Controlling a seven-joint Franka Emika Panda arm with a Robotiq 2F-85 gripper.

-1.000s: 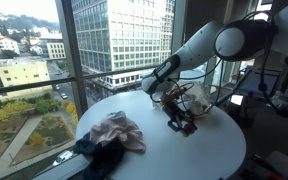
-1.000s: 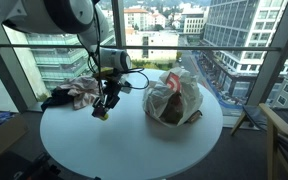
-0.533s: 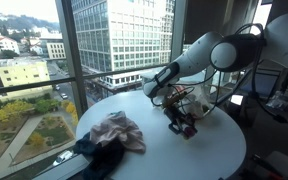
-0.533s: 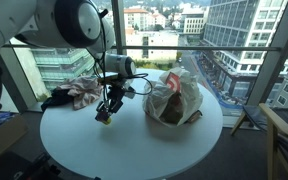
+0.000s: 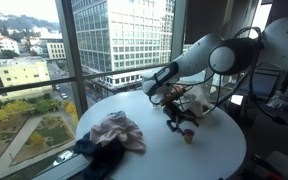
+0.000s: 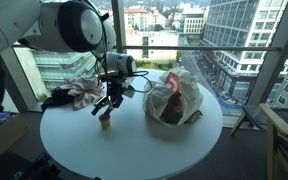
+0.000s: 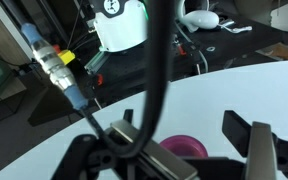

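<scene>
While tool (image 6: 107, 106) gapes, small object (image 6: 105, 123) stands upright

Wrist view: pink small thing (image 7: 187, 148) is half hidden behind the gripper (image 7: 174, 160) and cut by the bottom edge, kind unclear. The gripper's lower part is also cut off there. Cable (image 7: 156, 60) close up, blurred. In both exterior views the small thing is too small to identify. Bag (image 6: 172, 97) contents can't be made out. Clothes (image 5: 104, 150) cut by the bottom edge.
</scene>
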